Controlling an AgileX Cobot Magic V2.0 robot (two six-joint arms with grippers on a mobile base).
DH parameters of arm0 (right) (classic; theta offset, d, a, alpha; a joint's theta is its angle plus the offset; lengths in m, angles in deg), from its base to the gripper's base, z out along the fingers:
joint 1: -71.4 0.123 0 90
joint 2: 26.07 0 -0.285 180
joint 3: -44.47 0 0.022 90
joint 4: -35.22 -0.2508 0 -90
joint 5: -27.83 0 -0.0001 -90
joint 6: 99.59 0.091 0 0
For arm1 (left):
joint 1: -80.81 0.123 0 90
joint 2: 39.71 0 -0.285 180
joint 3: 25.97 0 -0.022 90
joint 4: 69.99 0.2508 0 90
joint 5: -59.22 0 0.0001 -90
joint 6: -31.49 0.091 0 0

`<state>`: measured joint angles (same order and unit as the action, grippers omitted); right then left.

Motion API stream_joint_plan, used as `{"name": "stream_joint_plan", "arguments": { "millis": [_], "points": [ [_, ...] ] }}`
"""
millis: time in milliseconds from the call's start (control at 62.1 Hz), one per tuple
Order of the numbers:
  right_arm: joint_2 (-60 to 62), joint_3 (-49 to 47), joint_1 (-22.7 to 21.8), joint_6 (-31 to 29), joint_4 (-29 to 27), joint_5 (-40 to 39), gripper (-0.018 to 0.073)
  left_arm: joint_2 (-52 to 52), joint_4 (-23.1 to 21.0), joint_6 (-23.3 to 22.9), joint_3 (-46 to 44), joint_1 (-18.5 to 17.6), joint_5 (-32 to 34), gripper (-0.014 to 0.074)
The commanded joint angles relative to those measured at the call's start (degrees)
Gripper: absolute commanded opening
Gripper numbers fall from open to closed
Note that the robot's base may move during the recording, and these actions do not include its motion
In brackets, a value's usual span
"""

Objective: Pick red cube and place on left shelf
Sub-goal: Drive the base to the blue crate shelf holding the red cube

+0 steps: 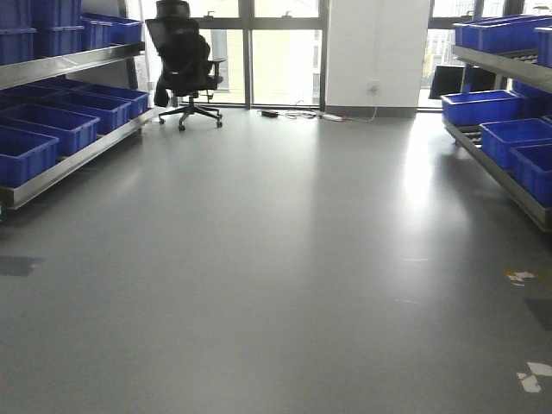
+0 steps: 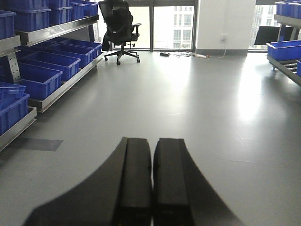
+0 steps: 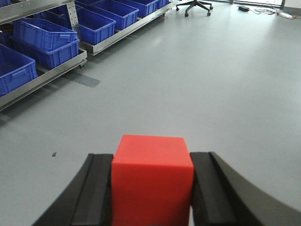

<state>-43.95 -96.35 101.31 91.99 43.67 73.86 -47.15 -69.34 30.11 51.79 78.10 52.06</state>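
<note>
Smooth, seemingly plastic red cube clamped in right claw; left claw closed, empty

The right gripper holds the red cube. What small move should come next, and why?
Probably steer toward the left shelf, keeping the right gripper shut. The red cube sits clamped in it, but the shelf with blue crates lies off to the left across the floor, seemingly beyond reach.

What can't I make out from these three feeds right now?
Red cube: underside cut off by right wrist view's bottom edge; absent from the front view.
Left shelf: near end cut by front view's left edge.
Right gripper: contact faces hidden by the cube, right wrist view.
</note>
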Motion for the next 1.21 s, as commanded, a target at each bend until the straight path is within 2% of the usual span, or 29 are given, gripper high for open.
{"name": "stream_joint_plan", "arguments": {
  "millis": [0,1192],
  "points": [
    [-0.8,-1.5,-0.2,-0.4,1.0,-5.2,0.0195,0.9,-0.3,0.0,1.3,0.0,4.9,0.0102],
    [-0.8,-1.5,-0.2,-0.4,1.0,-5.2,0.0195,0.9,-0.3,0.0,1.3,0.0,4.9,0.0102]
  ]
}}
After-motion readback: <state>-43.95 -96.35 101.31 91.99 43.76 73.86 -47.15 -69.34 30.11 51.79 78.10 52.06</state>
